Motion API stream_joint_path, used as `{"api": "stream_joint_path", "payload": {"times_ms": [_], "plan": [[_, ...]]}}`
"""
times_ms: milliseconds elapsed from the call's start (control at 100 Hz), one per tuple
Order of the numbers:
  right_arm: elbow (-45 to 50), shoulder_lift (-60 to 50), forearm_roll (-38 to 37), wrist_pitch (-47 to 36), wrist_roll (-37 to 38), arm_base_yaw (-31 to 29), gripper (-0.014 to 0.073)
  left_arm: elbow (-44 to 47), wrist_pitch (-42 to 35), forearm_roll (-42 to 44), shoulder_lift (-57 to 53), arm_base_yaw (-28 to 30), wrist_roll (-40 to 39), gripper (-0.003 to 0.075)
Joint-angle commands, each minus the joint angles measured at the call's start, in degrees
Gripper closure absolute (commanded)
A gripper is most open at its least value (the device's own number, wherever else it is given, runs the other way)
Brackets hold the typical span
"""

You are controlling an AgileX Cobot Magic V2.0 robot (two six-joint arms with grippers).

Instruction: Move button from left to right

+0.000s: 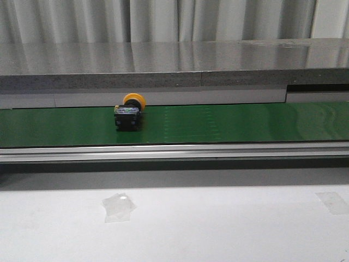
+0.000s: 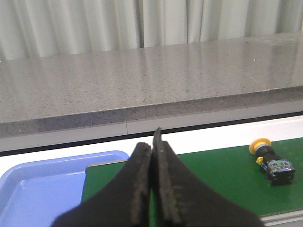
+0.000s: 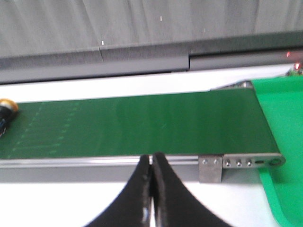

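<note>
The button [image 1: 129, 112] lies on its side on the green conveyor belt [image 1: 234, 123], its yellow cap toward the back and its black body toward the front. It also shows in the left wrist view [image 2: 271, 159], far off to one side of my left gripper [image 2: 152, 147], which is shut and empty above the belt's end. In the right wrist view only part of the button's yellow cap and black body shows at the frame border. My right gripper [image 3: 151, 161] is shut and empty, in front of the belt's metal rail. Neither gripper shows in the front view.
A blue tray [image 2: 38, 189] sits beside the belt's left end. A green tray [image 3: 284, 142] sits past the belt's right end. A grey stone ledge [image 1: 174, 65] runs behind the belt. A metal rail [image 1: 174, 152] borders its front. Tape patches [image 1: 118, 206] lie on the white table.
</note>
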Motion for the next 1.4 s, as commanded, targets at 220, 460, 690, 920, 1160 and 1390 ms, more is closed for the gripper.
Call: {"api": "stream_joint_path", "payload": {"times_ms": [220, 460, 690, 920, 1160, 1390], "plan": [[-16.84, 20.79, -0.21, 12.12, -1.38, 0.01, 0.0662, -1.53, -4.53, -0.86, 0.16, -0.34, -0.16, 0.074], [-20.68, 29.66, -0.21, 15.22, -1.38, 0.01, 0.0662, -1.53, -4.53, -0.86, 0.16, -0.34, -0.16, 0.074], [-20.68, 32.33, 0.22, 16.6, -1.38, 0.01, 0.0659, -1.53, -4.53, -0.86, 0.16, -0.34, -0.16, 0.074], [-20.68, 32.48, 0.98, 17.84, -1.38, 0.01, 0.0424, -1.53, -4.53, -0.86, 0.16, -0.34, -0.16, 0.074], [-20.68, 32.48, 1.34, 18.54, -1.38, 0.01, -0.006, -1.53, -4.53, -0.86, 0.16, -0.34, -0.16, 0.074], [-20.68, 32.89, 3.95, 17.08, -2.2, 0.01, -0.0052, -1.53, -4.53, -0.86, 0.16, -0.34, -0.16, 0.074]]}}
